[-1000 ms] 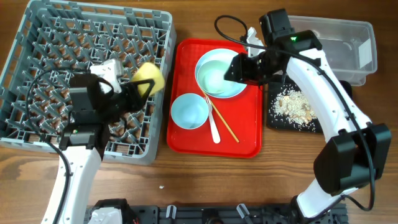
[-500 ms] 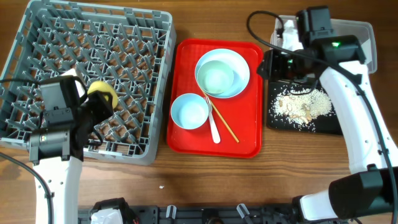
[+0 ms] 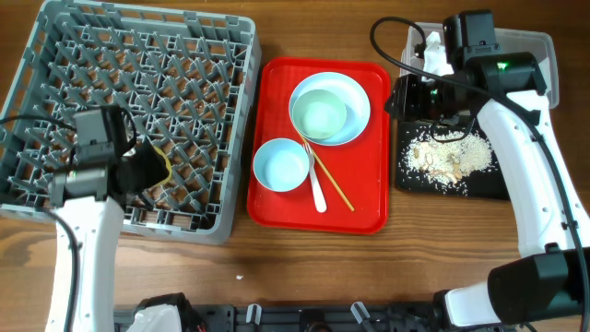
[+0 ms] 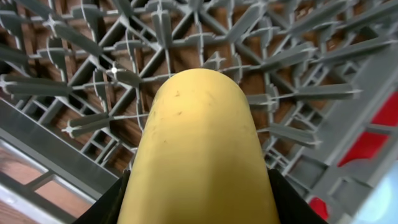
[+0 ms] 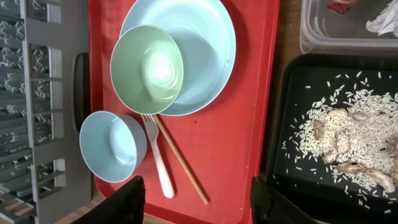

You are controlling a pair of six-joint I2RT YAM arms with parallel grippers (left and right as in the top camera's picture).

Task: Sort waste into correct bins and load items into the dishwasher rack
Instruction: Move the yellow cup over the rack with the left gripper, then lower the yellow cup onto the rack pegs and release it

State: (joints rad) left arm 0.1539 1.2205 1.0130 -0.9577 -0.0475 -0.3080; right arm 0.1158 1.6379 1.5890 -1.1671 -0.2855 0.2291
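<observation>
My left gripper [image 4: 202, 208] is shut on the small yellow cup [image 4: 199, 124], holding it low over the pegs near the front edge of the grey dishwasher rack [image 3: 55, 55]. Overhead, only a sliver of the cup [image 3: 163, 161] shows beside the gripper [image 3: 150, 171]. My right gripper [image 5: 199, 205] hangs open and empty above the seam between the red tray and the black tray [image 3: 410, 180]. A pale round plate [image 5: 205, 37] carries a mint-green bowl [image 5: 149, 68]. A smaller pale bowl [image 5: 112, 146], a white fork [image 5: 158, 168] and chopsticks [image 5: 183, 162] lie beside it.
The dishes sit on a red tray [image 3: 369, 207]. Crumbly food scraps [image 5: 348, 134] cover the black tray. The clear tub [image 3: 525, 69] behind it holds a red wrapper [image 5: 341, 5] and a white napkin [image 5: 382, 22]. Bare wooden table runs along the front.
My left gripper carried the yellow cup leftward and down toward the rack's front pegs. My right arm swung from over the plate to over the black tray, then stayed put.
</observation>
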